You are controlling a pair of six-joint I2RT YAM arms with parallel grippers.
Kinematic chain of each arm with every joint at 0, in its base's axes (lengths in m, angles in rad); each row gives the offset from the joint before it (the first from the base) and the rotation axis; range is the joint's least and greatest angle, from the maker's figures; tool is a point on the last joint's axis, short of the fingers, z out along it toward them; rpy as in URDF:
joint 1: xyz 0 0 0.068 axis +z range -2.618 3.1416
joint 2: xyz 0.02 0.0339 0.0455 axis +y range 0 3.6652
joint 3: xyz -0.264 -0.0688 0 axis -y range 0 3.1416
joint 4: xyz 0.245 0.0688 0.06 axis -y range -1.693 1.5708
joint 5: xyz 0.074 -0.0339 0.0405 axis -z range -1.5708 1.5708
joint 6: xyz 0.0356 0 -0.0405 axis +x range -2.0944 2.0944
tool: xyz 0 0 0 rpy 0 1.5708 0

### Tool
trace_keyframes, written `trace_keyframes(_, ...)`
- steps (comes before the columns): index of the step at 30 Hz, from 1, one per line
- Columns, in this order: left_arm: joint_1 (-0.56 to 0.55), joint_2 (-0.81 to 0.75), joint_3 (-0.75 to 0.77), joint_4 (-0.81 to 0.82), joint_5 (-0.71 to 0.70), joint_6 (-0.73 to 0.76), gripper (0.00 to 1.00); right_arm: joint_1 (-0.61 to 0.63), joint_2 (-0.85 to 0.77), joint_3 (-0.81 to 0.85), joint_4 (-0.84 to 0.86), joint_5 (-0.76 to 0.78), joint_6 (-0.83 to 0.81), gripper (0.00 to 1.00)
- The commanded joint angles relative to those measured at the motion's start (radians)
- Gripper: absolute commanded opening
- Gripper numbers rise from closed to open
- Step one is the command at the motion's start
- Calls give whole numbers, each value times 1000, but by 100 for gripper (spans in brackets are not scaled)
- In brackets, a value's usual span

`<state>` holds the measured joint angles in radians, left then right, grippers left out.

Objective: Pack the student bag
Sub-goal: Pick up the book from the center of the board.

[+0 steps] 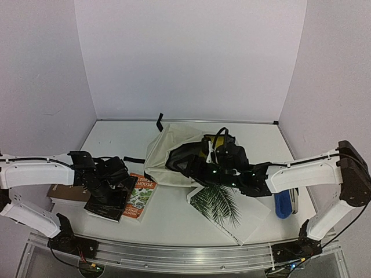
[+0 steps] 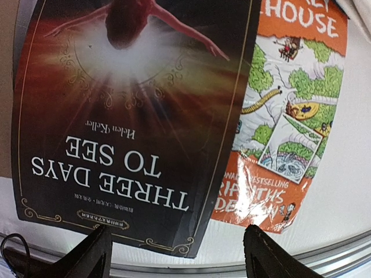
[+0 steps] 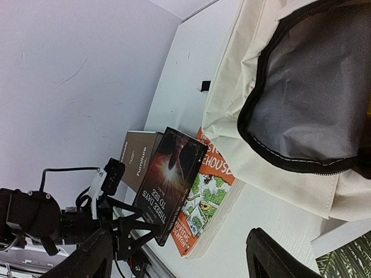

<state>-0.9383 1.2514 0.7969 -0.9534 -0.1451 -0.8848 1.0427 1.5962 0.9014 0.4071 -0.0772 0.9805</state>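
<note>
Student bag [image 1: 164, 152] lying centre-far on table, mouth gaping, grey lining exposed, right gripper [image 3: 178, 234] released and empty beside the mouth, left gripper [image 2: 177, 229] spread wide, empty, over near edge of black book [image 2: 127, 116] overlapping orange book [image 2: 290, 104], left of bag.

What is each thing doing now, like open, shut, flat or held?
student bag: lying down, mouth unzipped open.
orange book: closed, flat, partly covered.
dark book: closed, lying partly over orange book, not gripped.
brown book: closed, flat.
palm-leaf book: closed, flat.
left gripper: open, over dark book.
right gripper: open, empty.
</note>
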Motion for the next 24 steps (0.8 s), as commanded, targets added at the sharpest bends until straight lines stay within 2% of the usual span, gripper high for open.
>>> trace_keyframes(1,-81,47,46,-87,-52,-61,80,-9,-53,-26,15,66,-17,79)
trace_keyframes(6,-152,93,43,-58,-59,-72,82,-17,-72,-35,-7,77,-30,80)
trace_keyframes(13,-156,142,46,-96,-155,-96,82,-25,-94,-39,-22,114,-38,81)
trace_keyframes(24,-182,248,47,-80,-114,-54,84,-44,-103,-44,-31,118,-36,82)
